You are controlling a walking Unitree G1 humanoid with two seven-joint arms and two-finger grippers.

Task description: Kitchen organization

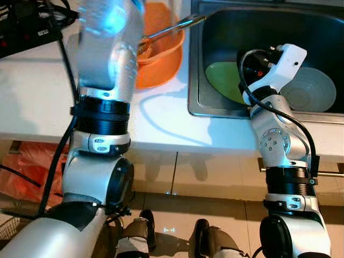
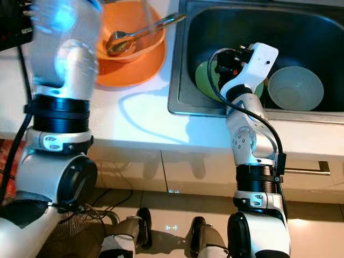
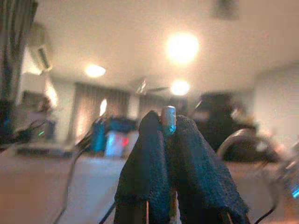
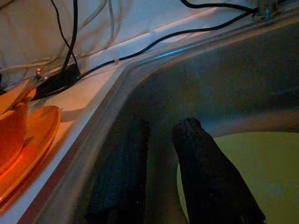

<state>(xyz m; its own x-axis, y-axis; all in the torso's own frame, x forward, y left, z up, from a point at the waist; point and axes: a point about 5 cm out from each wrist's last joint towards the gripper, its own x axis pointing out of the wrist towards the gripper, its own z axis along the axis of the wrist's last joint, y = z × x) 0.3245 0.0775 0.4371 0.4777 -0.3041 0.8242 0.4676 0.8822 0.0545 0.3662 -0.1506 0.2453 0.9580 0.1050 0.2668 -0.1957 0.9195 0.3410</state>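
My left gripper (image 3: 163, 122) points up toward the ceiling, shut on the silvery tip of a thin metal utensil (image 3: 168, 119). That arm is raised over the counter beside an orange bowl (image 2: 131, 48) on an orange plate (image 2: 134, 72). A metal spoon (image 2: 141, 34) lies in the bowl, its handle reaching toward the sink (image 2: 177, 80). My right gripper (image 4: 161, 128) is down inside the sink, open, its fingers just above the edge of a green plate (image 1: 221, 78). A pale grey-green bowl (image 2: 295, 88) sits to the right of the plate.
A black power strip with cables (image 1: 21, 27) lies at the counter's back left. Below the white counter are cabinet fronts with a drawer handle (image 2: 307, 171). An orange plastic bag (image 1: 21, 172) hangs from a drawer handle and a wire basket (image 1: 8, 226) is on the floor at left.
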